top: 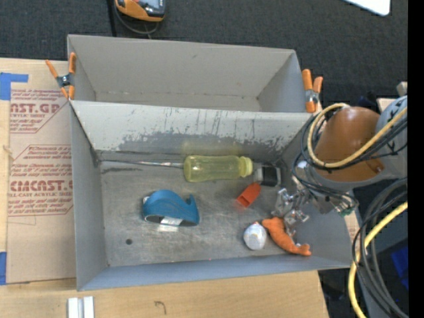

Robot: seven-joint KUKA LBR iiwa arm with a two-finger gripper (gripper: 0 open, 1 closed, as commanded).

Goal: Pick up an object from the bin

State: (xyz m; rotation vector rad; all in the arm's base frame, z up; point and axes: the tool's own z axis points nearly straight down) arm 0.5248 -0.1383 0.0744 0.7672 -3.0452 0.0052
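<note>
A robotics laboratory is indicated: a grey metal bin (86,177) is set on a wooden bench (199,297), a cable-hung robot arm (348,144) is placed at its right, and dark carpet (232,12) is laid behind.

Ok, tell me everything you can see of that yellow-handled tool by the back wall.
It looks like a screwdriver: translucent yellow plastic-looking handle, ribbed collar at its right end, thin metal shaft running left. It lies flat on the bin floor along the foot of the back wall. A black piece sits right of the handle; whether it is joined I cannot tell. The pincer hangs apart, lower right.
</note>
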